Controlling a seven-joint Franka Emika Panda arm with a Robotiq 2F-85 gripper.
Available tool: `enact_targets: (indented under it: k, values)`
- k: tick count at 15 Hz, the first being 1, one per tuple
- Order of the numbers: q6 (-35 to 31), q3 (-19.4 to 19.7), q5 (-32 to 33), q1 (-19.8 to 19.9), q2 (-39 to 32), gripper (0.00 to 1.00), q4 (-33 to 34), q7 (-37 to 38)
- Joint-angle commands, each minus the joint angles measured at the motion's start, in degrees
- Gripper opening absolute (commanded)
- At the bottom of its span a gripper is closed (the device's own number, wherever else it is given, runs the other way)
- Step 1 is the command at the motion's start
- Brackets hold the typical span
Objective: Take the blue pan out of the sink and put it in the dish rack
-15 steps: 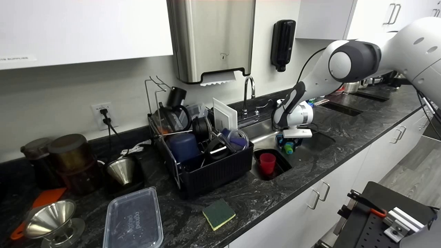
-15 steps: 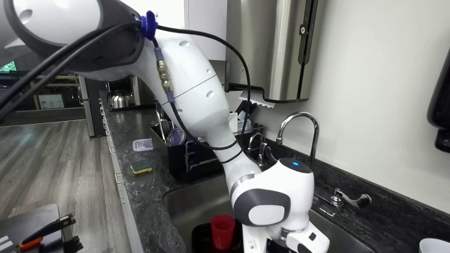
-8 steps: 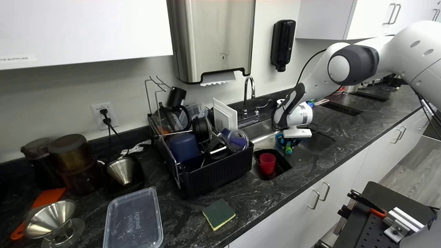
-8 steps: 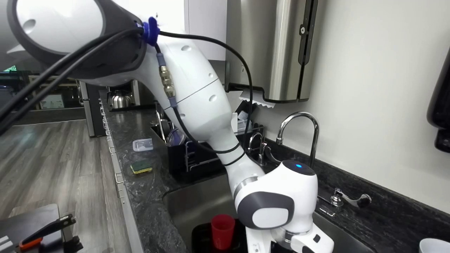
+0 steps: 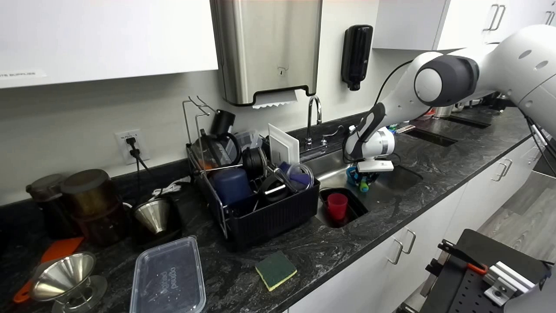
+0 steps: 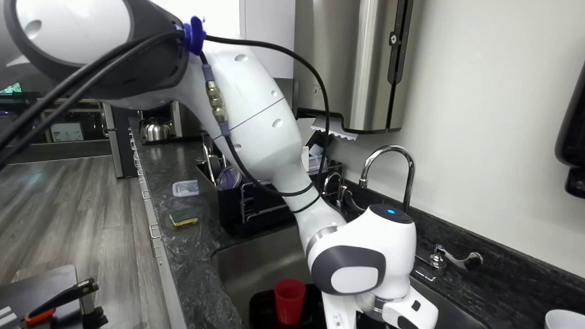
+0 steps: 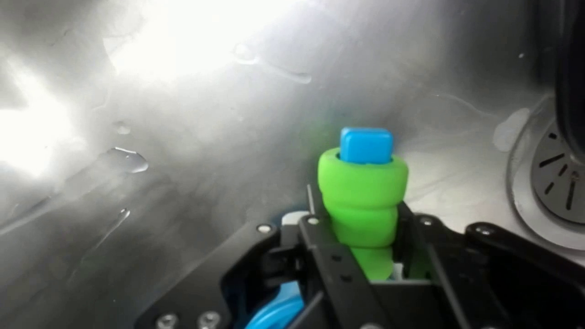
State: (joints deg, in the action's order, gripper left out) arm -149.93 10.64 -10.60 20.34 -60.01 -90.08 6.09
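Green and stubby, the handle (image 7: 363, 194) sits clamped in the gripper (image 7: 361, 214), whose fingers (image 7: 327, 249) press either side while the handle's blue end pokes past their tips. A second ago, in an exterior view, the fingers looked more widely spread; since then they have drawn together, and the robot arm (image 5: 402, 106), after a small dip, has risen slightly. That suggests the grasp is made and the lift is only beginning. The blue pan (image 7: 276, 313) is down in the sink (image 7: 256, 119), behind the fingers; whether its underside touches steel I cannot tell. Off to the wrist view's right lies the drain strainer (image 7: 555, 194). Farther out, a red cup (image 5: 337, 206) stands in a black tub (image 5: 357, 208) between the pan and the dish rack (image 5: 273, 226), so the carry should probably go above both. The rack is crowded, a square white plate (image 5: 284, 150) at its sink end, and finding a gap may be the hard part. Much is obscured: only a sliver of the pan shows past the gripper, the fingers are lost to an exterior view, glare washes the steel, and a dark form (image 7: 571, 73) at the wrist view's right border is cut off, perhaps the tub's wall.
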Motion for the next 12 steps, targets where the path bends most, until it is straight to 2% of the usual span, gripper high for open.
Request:
enact_targets:
  k: [1, 12]
  values:
    - [1.2, -0.62, 1.82, 0.31, 3.57, 0.08, -2.77, -3.76]
    - [4.31, 0.67, 8.48, -1.32, 9.01, 0.08, -7.48, -7.56]
